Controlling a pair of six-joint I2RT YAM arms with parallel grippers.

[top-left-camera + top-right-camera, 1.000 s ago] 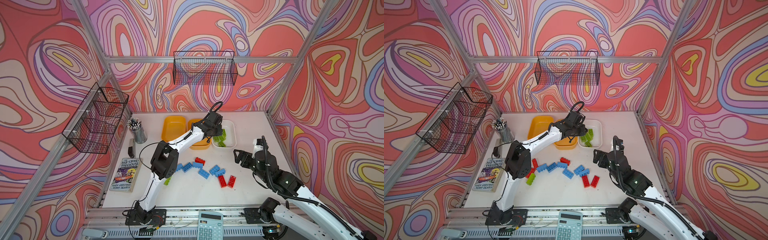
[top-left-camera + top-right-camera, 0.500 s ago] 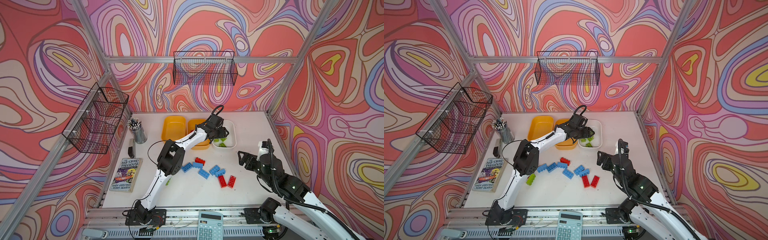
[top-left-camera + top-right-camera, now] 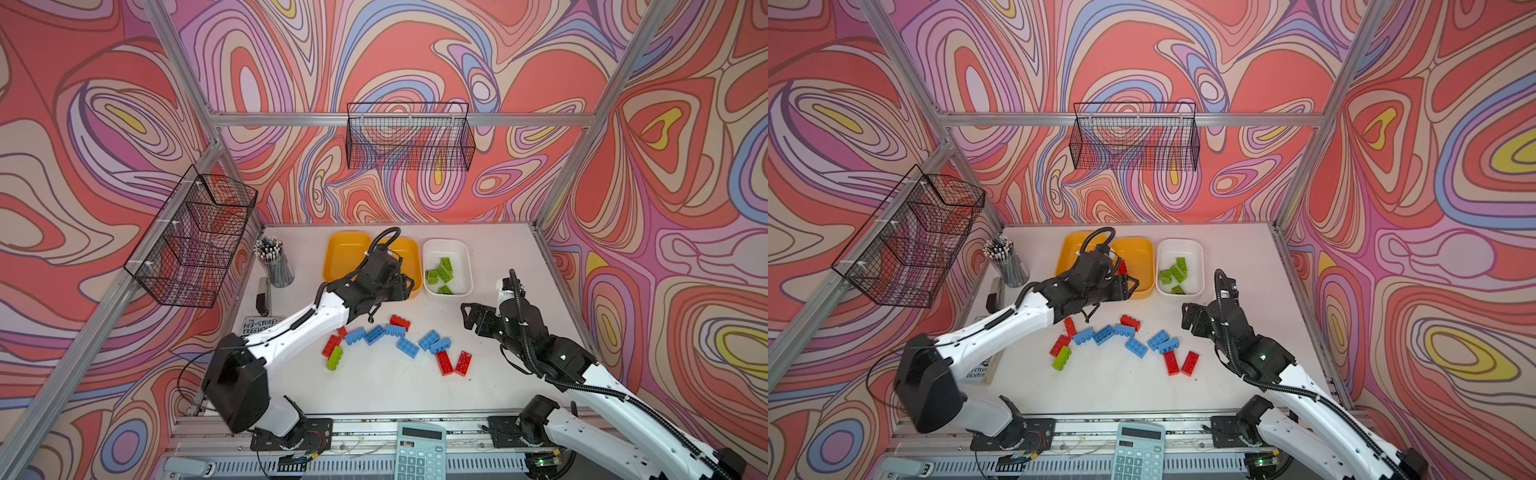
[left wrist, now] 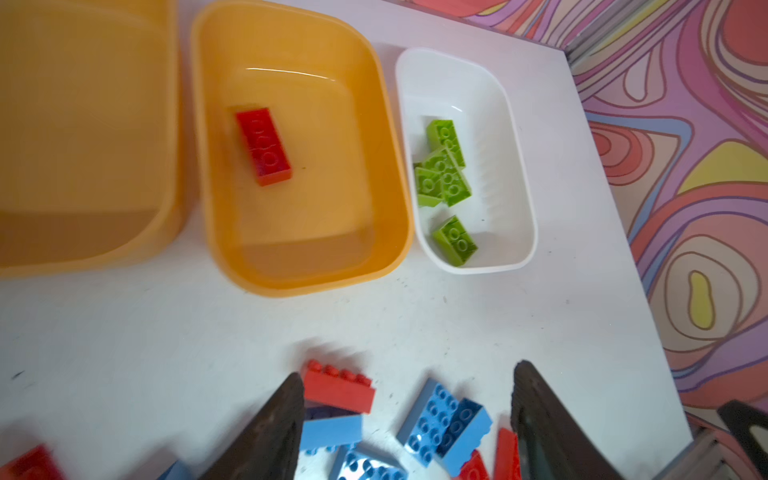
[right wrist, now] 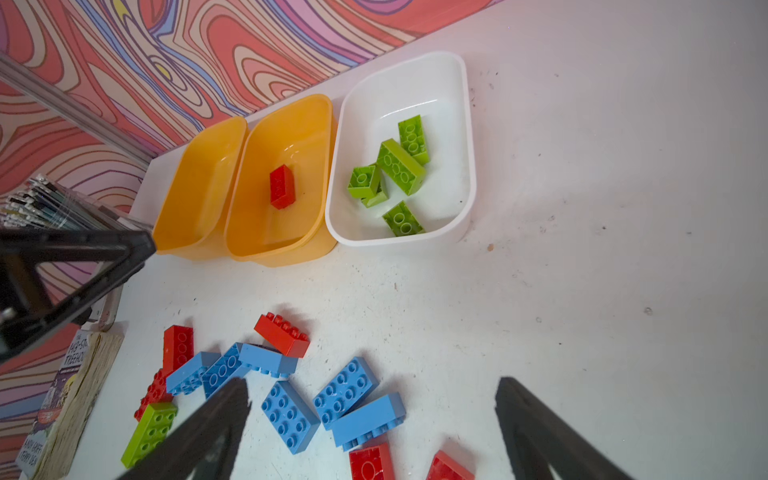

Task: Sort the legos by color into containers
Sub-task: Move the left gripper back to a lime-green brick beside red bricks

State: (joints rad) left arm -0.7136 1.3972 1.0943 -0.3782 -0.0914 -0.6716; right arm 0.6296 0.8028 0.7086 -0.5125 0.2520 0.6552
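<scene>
Green legos (image 3: pixel 1177 270) lie in the white tray (image 3: pixel 1191 251) at the table's (image 3: pixel 1239 266) far edge; the left gripper (image 3: pixel 1130 289), seemingly empty, hovers near it.

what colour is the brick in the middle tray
Red. The brick lies alone in the middle tray, clearest in the left wrist view.

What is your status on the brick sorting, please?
Left gripper, right gripper open, empty. Red brick in middle tray, green bricks in white tray. Blue bricks, others loose on table. Nothing in the way.
</scene>
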